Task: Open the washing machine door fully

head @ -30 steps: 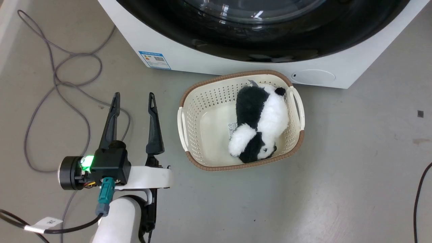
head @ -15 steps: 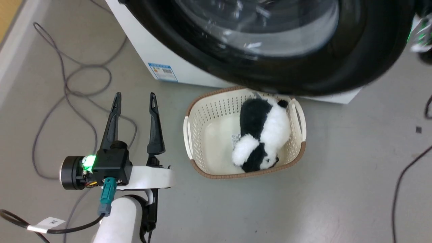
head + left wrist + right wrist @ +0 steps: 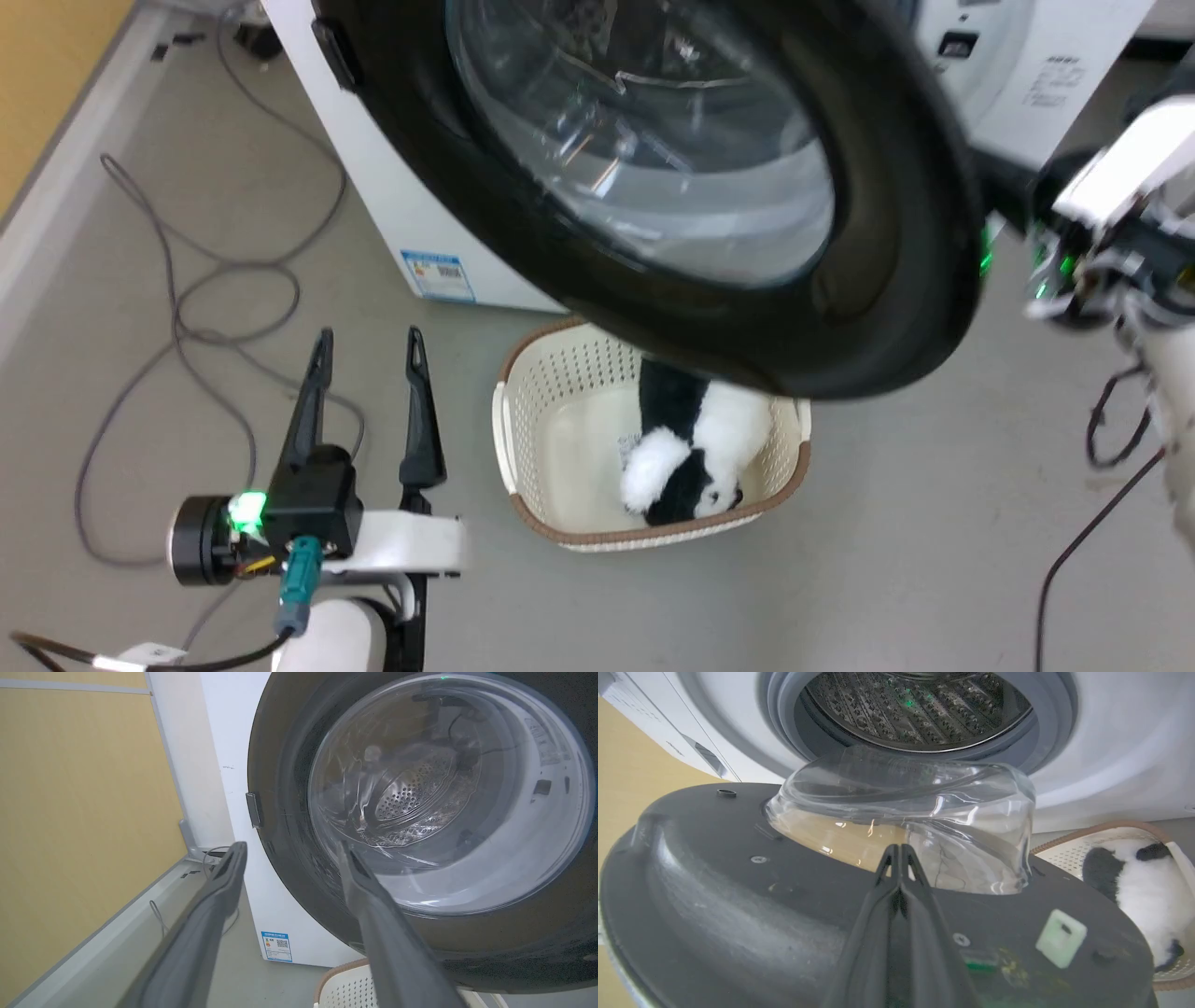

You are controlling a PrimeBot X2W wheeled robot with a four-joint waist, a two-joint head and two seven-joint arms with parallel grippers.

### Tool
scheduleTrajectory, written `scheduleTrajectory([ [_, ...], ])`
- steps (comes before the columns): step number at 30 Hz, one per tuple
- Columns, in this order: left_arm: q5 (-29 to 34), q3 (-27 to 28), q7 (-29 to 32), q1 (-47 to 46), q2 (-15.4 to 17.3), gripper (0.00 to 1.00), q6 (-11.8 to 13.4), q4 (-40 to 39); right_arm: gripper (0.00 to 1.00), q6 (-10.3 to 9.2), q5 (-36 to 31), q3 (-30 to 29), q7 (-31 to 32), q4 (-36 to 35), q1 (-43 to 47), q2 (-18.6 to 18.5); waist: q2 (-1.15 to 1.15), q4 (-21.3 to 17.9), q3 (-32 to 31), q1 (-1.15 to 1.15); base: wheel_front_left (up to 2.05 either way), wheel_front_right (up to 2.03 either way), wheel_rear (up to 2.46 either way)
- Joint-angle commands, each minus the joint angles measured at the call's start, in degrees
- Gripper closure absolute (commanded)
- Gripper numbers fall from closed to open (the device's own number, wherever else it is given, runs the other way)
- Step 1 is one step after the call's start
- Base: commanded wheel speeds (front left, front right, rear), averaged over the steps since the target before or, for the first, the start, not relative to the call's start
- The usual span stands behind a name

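The washing machine [image 3: 392, 196] is white, and its door [image 3: 896, 233], a glossy black disc with a clear glass bowl, stands swung out over the far end of a basket. In the right wrist view my right gripper [image 3: 900, 848] is shut, its joined fingers lying along the door's [image 3: 714, 896] dark inner face just in front of the glass bowl [image 3: 924, 812]. Behind it the steel drum [image 3: 915, 709] and grey gasket [image 3: 784, 732] are uncovered. My right wrist [image 3: 1074, 271] shows beyond the door's right rim. My left gripper [image 3: 366, 341] hangs open and empty, left of the basket, facing the door's [image 3: 280, 765] outer side.
A cream basket [image 3: 509, 439] holding a black-and-white panda toy [image 3: 691, 457] sits on the floor under the door. Grey cables [image 3: 187, 308] loop on the floor at left, and a dark cable [image 3: 1074, 551] lies at right. Another white appliance [image 3: 1055, 65] stands at back right. A yellow wall [image 3: 70, 812] is at left.
The head camera has tilted up. The door has swung outward from nearly flush to well open, now overhanging the basket. My right wrist has come into view. The left gripper stays open.
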Motion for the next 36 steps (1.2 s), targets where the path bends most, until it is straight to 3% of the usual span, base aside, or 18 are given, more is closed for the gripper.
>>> scheduleTrajectory([
  [1, 0.57, 0.01, -0.30, 1.04, 0.37, 0.00, -0.19, 0.34, 1.00, 0.30, 0.54, 0.55, 0.85, -1.14, 3.31, 0.69, 0.00, -0.48, -1.47, 0.00, 0.00, 0.00, 0.00],
  [13, 0.65, -0.23, -0.30, 4.33, 1.00, 0.00, -1.03, 2.52, 1.00, 0.30, 2.50, 2.53, 3.80, -14.68, 17.49, 2.94, 0.00, -1.28, -5.49, 0.00, 0.00, 0.00, 0.00],
  [24, 0.47, -0.28, -0.30, 6.01, 0.94, 0.00, -1.15, 4.08, 1.00, 0.30, 3.88, 6.54, 5.38, -26.50, 30.29, 7.52, 0.00, -1.59, -7.97, 0.00, 0.00, 0.00, 0.00],
  [36, 0.28, 0.01, -0.30, 6.48, 1.00, 0.00, -1.63, 5.14, 1.00, 0.30, 3.72, 11.70, 6.54, -35.36, 38.65, 11.47, 0.00, -2.10, -8.93, 0.00, 0.00, 0.00, 0.00],
])
